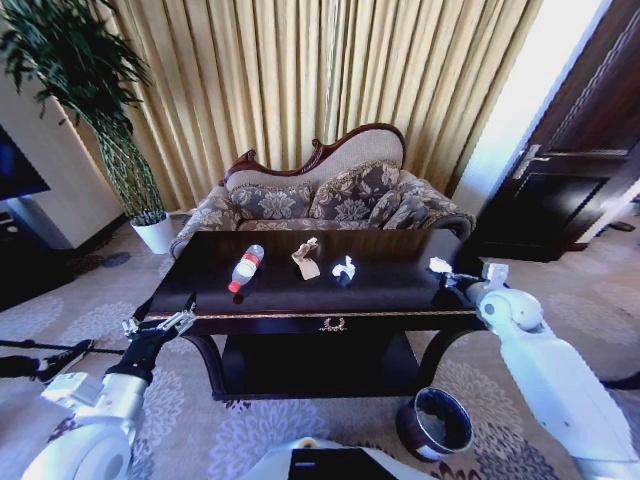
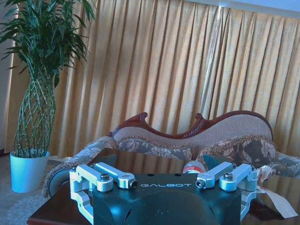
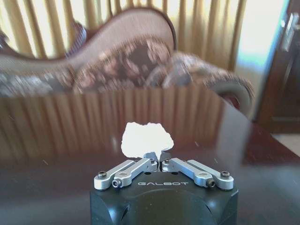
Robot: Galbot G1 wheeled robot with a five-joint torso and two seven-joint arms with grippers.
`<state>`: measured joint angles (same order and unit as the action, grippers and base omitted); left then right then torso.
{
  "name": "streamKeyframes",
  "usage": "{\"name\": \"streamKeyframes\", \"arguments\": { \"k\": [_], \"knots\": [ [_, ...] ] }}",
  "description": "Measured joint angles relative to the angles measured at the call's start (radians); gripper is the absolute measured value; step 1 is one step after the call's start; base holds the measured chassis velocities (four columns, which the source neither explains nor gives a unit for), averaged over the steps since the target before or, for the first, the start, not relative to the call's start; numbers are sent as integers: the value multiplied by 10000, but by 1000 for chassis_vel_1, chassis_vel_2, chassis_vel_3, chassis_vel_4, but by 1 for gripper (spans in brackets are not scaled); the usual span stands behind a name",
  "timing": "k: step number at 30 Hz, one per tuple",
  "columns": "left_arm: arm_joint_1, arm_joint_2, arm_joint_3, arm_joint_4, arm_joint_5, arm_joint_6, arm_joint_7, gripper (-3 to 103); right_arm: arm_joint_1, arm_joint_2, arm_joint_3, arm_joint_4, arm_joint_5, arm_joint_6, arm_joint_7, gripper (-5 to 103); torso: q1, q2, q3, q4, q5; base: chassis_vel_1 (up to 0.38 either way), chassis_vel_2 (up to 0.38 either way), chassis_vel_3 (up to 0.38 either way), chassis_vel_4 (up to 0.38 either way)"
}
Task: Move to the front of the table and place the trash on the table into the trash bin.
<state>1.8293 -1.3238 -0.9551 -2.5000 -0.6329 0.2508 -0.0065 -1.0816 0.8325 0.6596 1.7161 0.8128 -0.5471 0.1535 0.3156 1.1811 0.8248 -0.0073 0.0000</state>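
Observation:
On the dark table (image 1: 400, 292) lie a clear bottle with a red label (image 1: 246, 268), a crumpled beige paper (image 1: 306, 258) and a small white wrapper (image 1: 344, 268). At the table's right end my right gripper (image 1: 452, 279) is shut on another white crumpled wrapper (image 1: 440, 265). The right wrist view shows that wrapper (image 3: 146, 139) pinched at the tips of the closed gripper (image 3: 159, 160), just above the tabletop. My left gripper (image 1: 166, 322) hangs open by the table's front left corner. In the left wrist view it (image 2: 164, 182) is spread wide, with the bottle (image 2: 194, 167) beyond it. The dark trash bin (image 1: 435, 422) stands on the carpet at front right.
A patterned sofa (image 1: 330, 200) stands right behind the table. A tall plant in a white pot (image 1: 155, 233) is at the back left, and a dark door (image 1: 590, 150) at the right. Carpet surrounds the table, whose lower shelf and curved legs face me.

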Motion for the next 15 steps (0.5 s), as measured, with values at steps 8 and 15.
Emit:
{"name": "streamKeyframes", "arguments": {
  "k": [8, 15],
  "knots": [
    [-46, -42, -21, 0, -26, -39, -89, 100, -1384, 626, 773, 1916, -102, 2139, -469, 0, -1, 0, -1, -3, -2, 0, 0, 0, 0],
    [1, -68, -220, 0, -219, -52, -148, 100, -2309, 1471, 979, 4096, -398, 2568, -345, 0, 0, 0, -1, 0, -2, 0, 0, 0, 0]
  ]
}}
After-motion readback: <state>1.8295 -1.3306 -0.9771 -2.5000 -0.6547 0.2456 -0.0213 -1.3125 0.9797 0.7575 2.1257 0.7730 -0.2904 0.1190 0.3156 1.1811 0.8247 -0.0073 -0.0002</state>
